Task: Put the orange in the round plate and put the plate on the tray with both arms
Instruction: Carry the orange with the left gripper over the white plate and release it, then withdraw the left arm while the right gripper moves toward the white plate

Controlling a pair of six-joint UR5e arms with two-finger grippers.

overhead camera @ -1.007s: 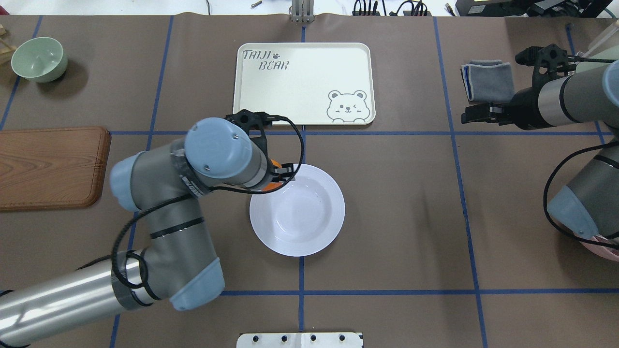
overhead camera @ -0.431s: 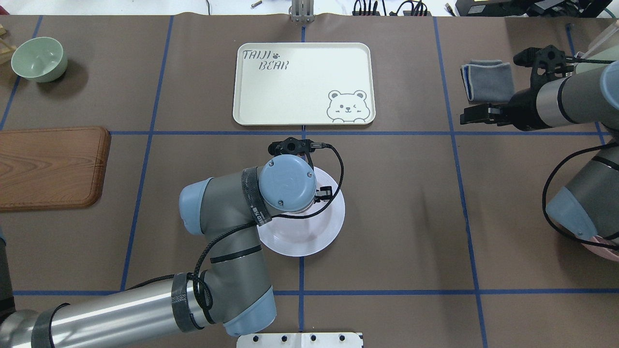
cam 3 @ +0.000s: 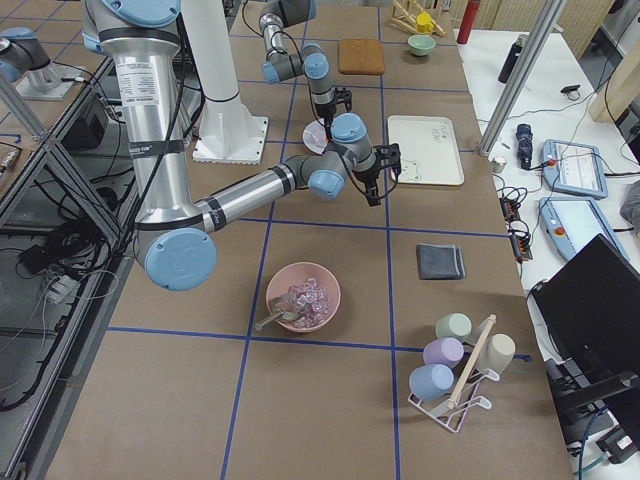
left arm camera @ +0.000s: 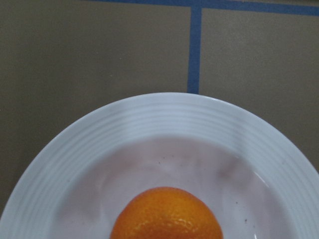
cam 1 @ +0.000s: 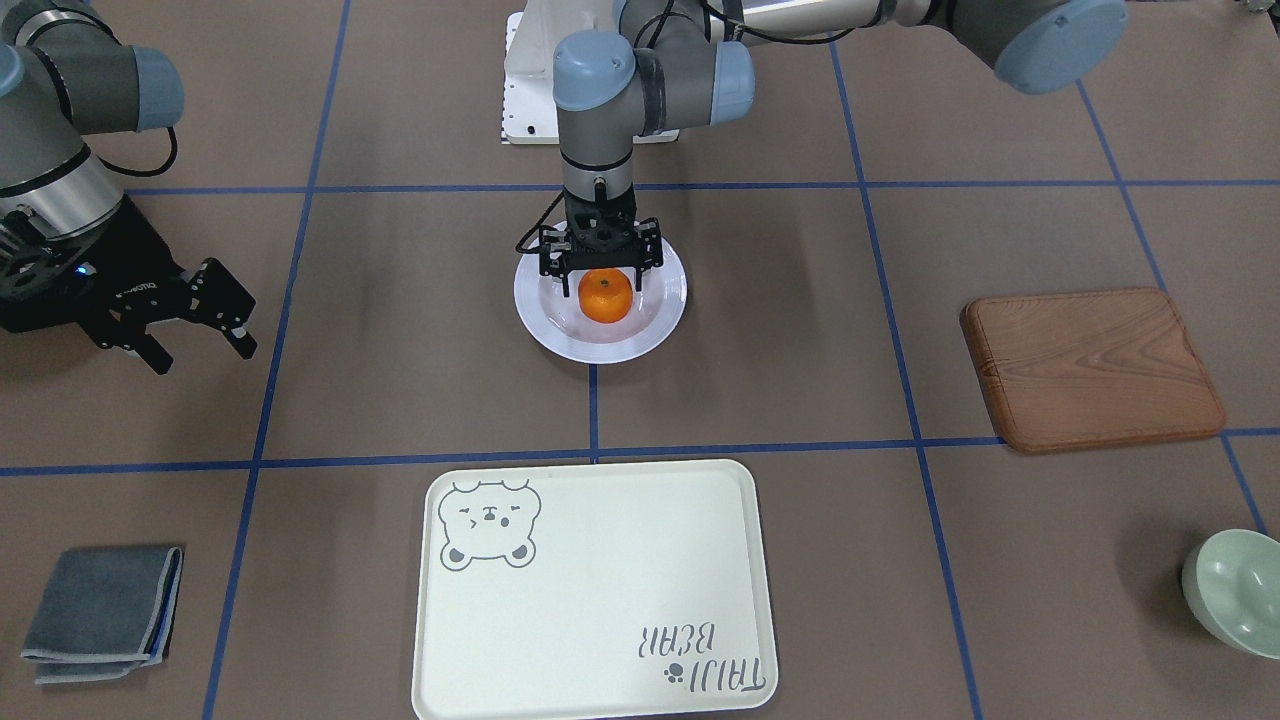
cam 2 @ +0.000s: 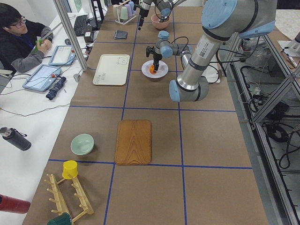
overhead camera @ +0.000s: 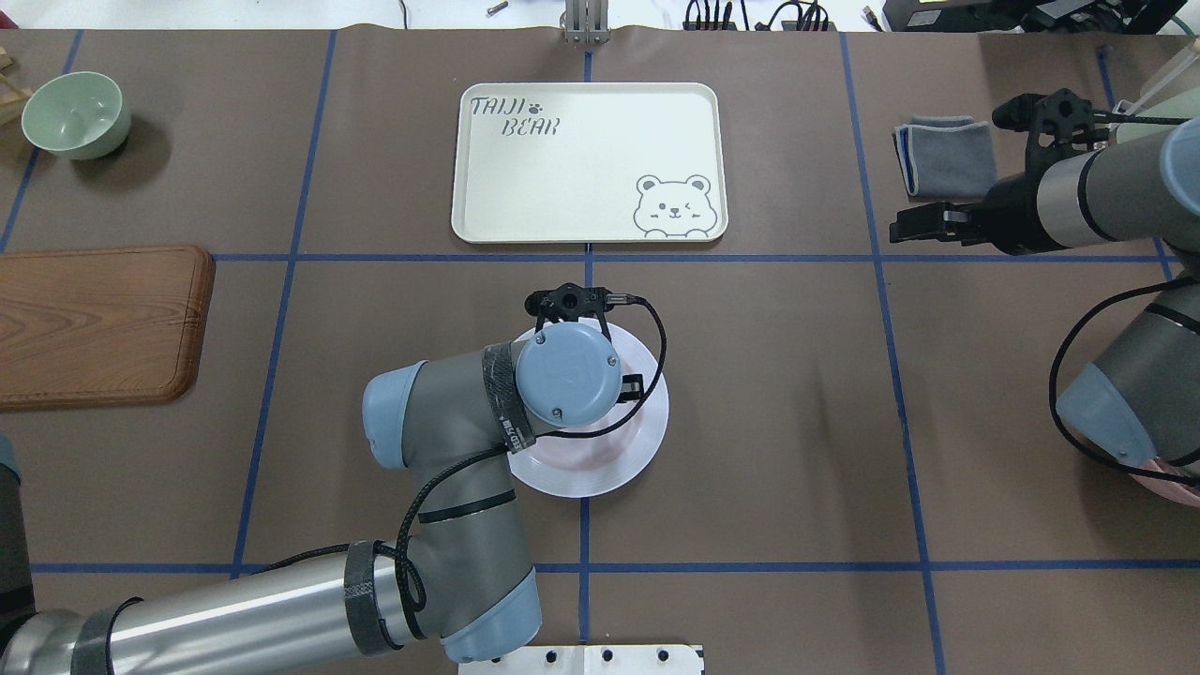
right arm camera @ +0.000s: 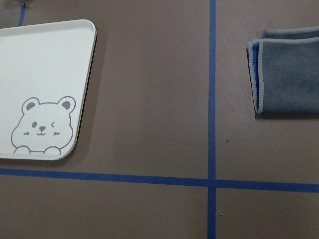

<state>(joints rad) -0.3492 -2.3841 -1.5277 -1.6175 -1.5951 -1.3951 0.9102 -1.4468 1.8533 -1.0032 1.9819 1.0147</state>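
Observation:
The orange [cam 1: 605, 296] lies in the well of the white round plate [cam 1: 662, 318] at the table's middle. My left gripper [cam 1: 602, 270] hangs straight down over it, open, with its fingers spread wider than the fruit. The left wrist view shows the orange [left arm camera: 167, 215] low in the plate [left arm camera: 149, 117]. From overhead my left wrist hides the orange and much of the plate [overhead camera: 647, 441]. The cream bear tray [cam 1: 600, 560] lies bare beyond the plate. My right gripper [cam 1: 205, 352] hovers open off to the side, near the tray's [right arm camera: 45, 64] bear corner.
A folded grey cloth [cam 1: 100, 612] lies by the right arm. On the left side sit a brown wooden board [cam 1: 1090, 368] and a pale green bowl [cam 1: 1235, 592]. A pink bowl [cam 3: 303, 297] stands near the right arm's base. A person [cam 2: 18, 37] sits across the table.
My left arm swung right from beside the plate's rim to over its middle, carrying the orange. The right arm has barely moved.

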